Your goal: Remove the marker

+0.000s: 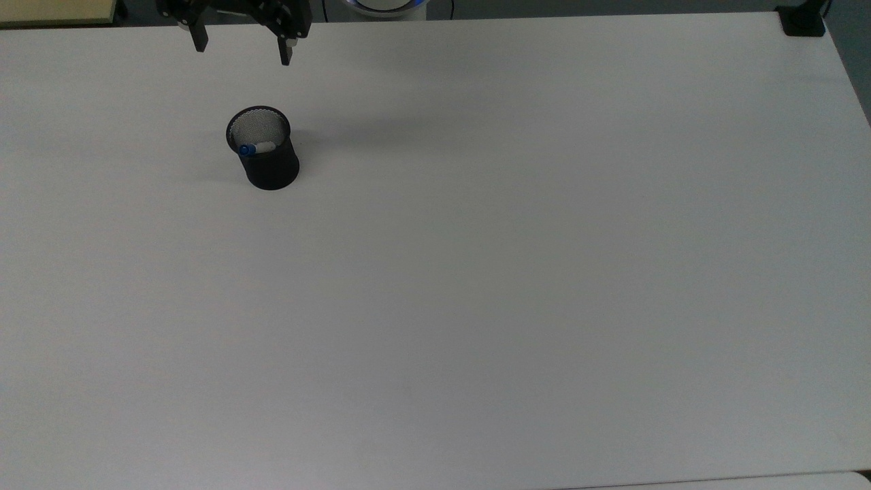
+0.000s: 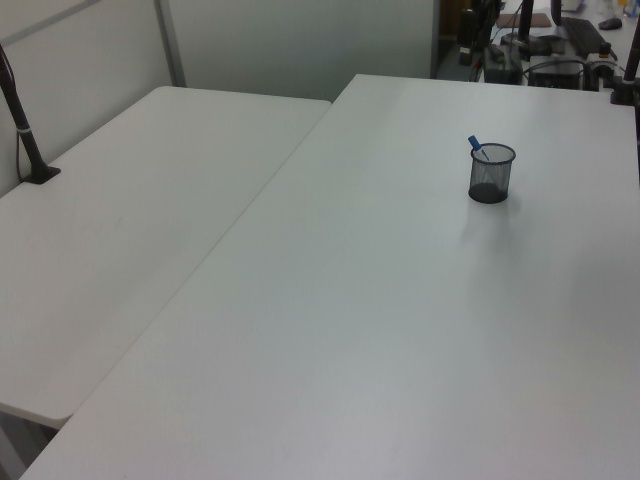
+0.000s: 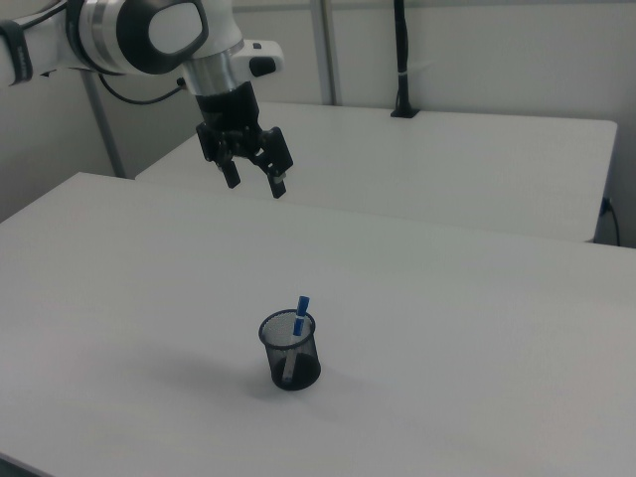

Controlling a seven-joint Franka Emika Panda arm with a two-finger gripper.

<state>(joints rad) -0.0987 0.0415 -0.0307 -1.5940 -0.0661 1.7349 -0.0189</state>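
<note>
My hand (image 3: 255,178) hanging upper left of the right view, fingers spread apart and empty, marker (image 3: 297,320) leaning blue end up inside the black mesh cup (image 3: 290,351) below, on my white desk (image 3: 477,328), second desk (image 3: 467,159) behind.

You have a white desk (image 1: 476,306) with a black mesh cup (image 1: 269,160) standing upright on it, toward the top view's far left. In the left view, a second white desk (image 2: 130,220) butts against its left edge, with a black post (image 2: 25,130) clamped on.
</note>
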